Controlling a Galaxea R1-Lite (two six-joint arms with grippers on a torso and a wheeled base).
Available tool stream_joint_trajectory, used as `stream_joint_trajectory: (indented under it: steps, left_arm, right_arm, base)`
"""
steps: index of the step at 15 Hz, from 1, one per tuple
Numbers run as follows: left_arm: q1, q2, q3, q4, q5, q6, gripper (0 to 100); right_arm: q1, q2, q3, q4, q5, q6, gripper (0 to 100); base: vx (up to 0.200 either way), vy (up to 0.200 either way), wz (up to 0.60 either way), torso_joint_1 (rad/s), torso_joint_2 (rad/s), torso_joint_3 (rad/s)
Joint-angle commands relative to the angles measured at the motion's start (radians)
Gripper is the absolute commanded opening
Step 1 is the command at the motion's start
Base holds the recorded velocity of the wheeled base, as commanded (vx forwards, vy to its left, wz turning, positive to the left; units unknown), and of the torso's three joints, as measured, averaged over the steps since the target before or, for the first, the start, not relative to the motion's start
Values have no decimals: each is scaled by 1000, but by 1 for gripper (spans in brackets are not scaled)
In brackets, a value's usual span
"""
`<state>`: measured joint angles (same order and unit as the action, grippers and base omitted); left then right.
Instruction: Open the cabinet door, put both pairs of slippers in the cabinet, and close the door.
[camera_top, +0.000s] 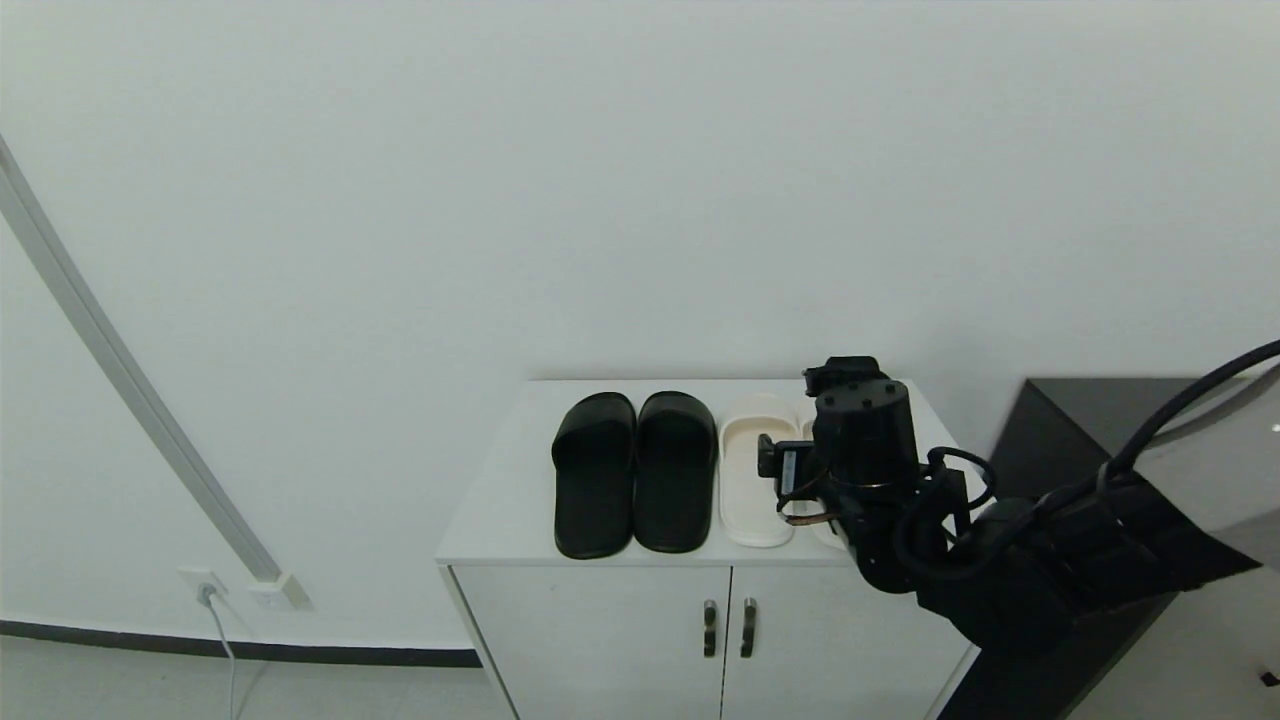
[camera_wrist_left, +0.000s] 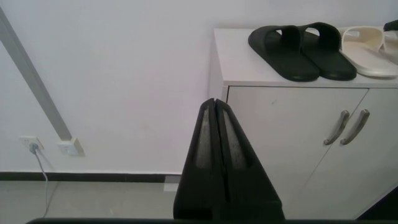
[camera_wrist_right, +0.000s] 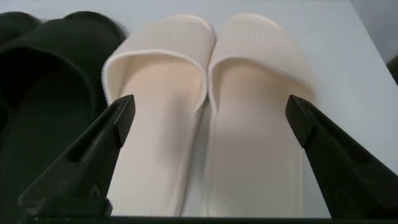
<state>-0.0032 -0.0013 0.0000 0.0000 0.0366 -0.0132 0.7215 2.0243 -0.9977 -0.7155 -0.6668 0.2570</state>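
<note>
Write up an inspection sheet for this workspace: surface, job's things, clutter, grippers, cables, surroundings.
Surface: white cabinet top, carrying both pairs of slippers.
Job's things: black slippers and cream slippers side by side on top; cabinet doors shut, handles together at the middle.
Clutter: nothing seen.
Grippers: right gripper above the cream pair, jaws open; left gripper apart from the cabinet, facing its front, jaws shut.
Cables: one cord plugged into a wall socket.
Surroundings: white wall, slanted grey conduit, dark unit right of the cabinet.
</note>
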Motion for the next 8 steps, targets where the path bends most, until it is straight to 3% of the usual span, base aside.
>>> stream_joint_trajectory:
  steps: [1, 8]
  left_arm:
    - [0, 1, 0, 0, 0, -1, 0]
    - [0, 1, 0, 0, 0, -1, 0]
  right_arm:
    - [-19, 63, -38, 1, 0, 1, 100]
    - [-51, 177, -151, 1, 3, 1, 100]
  base:
    - [0, 0, 0, 0, 0, 0]
    - [0, 0, 0, 0, 0, 0]
